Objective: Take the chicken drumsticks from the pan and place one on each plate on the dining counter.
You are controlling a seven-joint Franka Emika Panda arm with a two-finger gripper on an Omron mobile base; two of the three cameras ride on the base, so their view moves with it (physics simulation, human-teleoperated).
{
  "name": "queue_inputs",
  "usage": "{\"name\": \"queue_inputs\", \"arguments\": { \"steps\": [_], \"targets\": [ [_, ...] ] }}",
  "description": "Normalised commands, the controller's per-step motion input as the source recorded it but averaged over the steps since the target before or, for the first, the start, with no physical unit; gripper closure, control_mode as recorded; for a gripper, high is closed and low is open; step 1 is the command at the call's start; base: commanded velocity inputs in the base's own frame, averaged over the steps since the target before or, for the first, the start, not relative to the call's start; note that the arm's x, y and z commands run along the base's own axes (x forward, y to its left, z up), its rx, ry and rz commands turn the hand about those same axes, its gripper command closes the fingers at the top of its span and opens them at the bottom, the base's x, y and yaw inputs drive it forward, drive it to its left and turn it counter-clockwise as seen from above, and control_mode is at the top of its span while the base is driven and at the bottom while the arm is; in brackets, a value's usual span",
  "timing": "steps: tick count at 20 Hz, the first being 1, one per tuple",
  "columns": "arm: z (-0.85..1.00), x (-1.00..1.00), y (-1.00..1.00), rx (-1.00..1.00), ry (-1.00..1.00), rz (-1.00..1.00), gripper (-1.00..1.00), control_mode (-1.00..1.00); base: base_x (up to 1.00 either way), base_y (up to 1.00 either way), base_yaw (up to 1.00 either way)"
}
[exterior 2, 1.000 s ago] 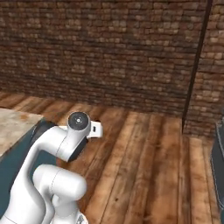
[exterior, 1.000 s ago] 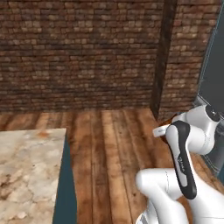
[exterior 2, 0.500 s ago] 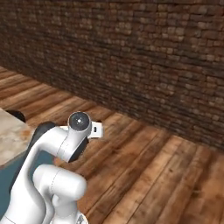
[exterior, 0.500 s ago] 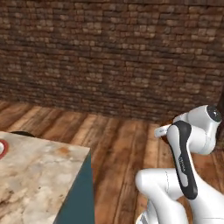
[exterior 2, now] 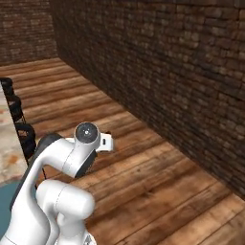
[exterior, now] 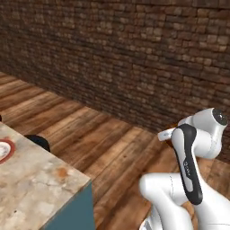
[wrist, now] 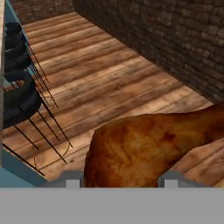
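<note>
Swung round since a second ago, so the dining counter [exterior: 40, 179] and a plate [exterior: 4, 150] show now. Gripper [wrist: 118, 181] clamped on a drumstick [wrist: 148, 151]; looks greasy and light, fat end's the spot to pinch.

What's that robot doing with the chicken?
The white robot arm is carrying a cooked chicken drumstick, pinched between its fingers. In the hand view the drumstick hangs above a wooden floor beside a brick wall. At the left of the left base view sits a corner of the marble dining counter, with the edge of a red-rimmed plate on it. The drumstick isn't on a plate yet.
</note>
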Motion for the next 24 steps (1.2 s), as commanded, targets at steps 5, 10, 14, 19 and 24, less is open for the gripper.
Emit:
{"name": "queue_inputs", "arguments": {
  "steps": [5, 10, 14, 19, 24],
  "targets": [
    [0.0, 0.0, 0.0, 0.0, 0.0, 0.0, 1.0, 1.0, 1.0, -0.54, 0.63],
    [0.0, 0.0, 0.0, 0.0, 0.0, 0.0, 1.0, 1.0, 1.0, -0.49, 0.64],
    [0.0, 0.0, 0.0, 0.0, 0.0, 0.0, 1.0, 1.0, 0.96, -0.36, 0.65],
    [0.0, 0.0, 0.0, 0.0, 0.0, 0.0, 1.0, 1.0, 0.78, -0.18, 0.66],
    [0.0, 0.0, 0.0, 0.0, 0.0, 0.0, 1.0, 1.0, 0.67, -0.07, 0.65]
  ]
}}
